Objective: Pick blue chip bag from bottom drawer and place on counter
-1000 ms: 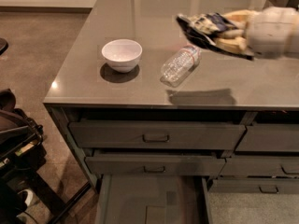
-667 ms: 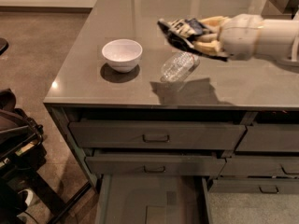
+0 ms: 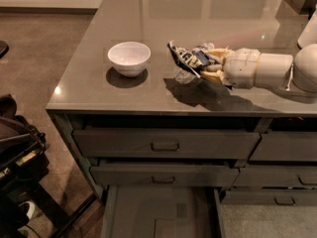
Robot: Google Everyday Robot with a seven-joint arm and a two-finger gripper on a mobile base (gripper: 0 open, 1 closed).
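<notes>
Above the glossy counter [image 3: 223,14], the tool [image 3: 213,65] holds the blue chip bag [image 3: 186,58] near a bowl [image 3: 129,57].

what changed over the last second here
The gripper, now opening on the blue chip bag, has carried it left and lower over the counter. The bag now hides most of the clear bottle from view. Nothing was let go. The white bowl, the bottle and the open bottom drawer stayed where they were.
</notes>
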